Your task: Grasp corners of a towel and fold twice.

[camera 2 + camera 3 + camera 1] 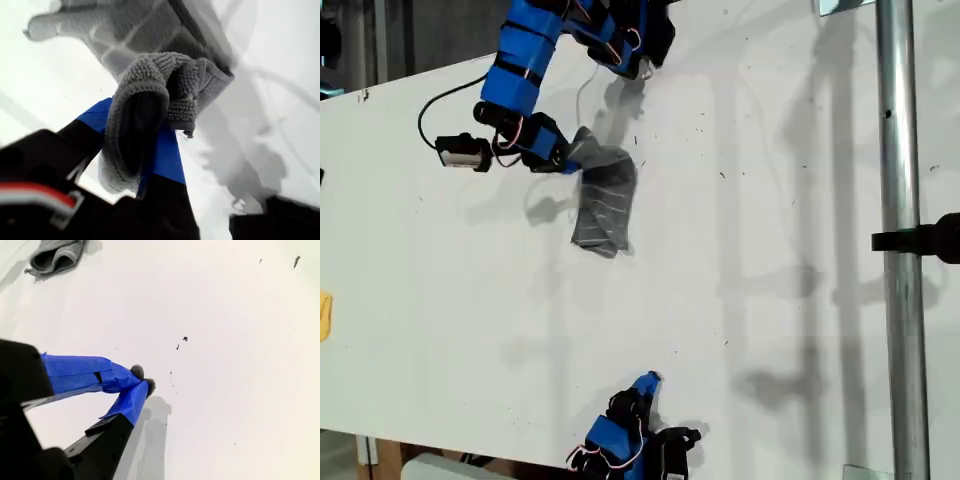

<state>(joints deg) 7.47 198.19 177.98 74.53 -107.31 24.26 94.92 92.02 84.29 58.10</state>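
Gripping a bunched edge of the towel point(145, 110) between blue-taped fingers point(167, 152), my first gripper point(563, 158) holds the grey cloth at the upper middle of the exterior view, its fingers clamped tight on the fabric. In the first wrist view the towel curls over the fingertips in a thick, looped fold, with more of the cloth spread on the white bench point(280, 60) beyond it. Seen from the exterior view, the towel point(603, 200) trails from the gripper toward the bottom of the picture in a crumpled, narrow strip, its fine pale stripes showing and its lower end resting on the bench point(770, 250); which of its corners is held cannot be told. My second gripper point(648, 381) sits well apart from the cloth, near the bottom edge of the exterior view, over bare bench. In the second wrist view its two taped fingers point(85, 374) meet at their tips, closed on nothing, with small grey tufts at the ends and its shadow falling on the surface beneath; the towel point(56, 256) appears there only as a small grey heap far off. A small yellow object point(325, 315) lies at the exterior view's left edge, far from both arms, and a metal pole point(898, 240) runs upright along the exterior view's right side.
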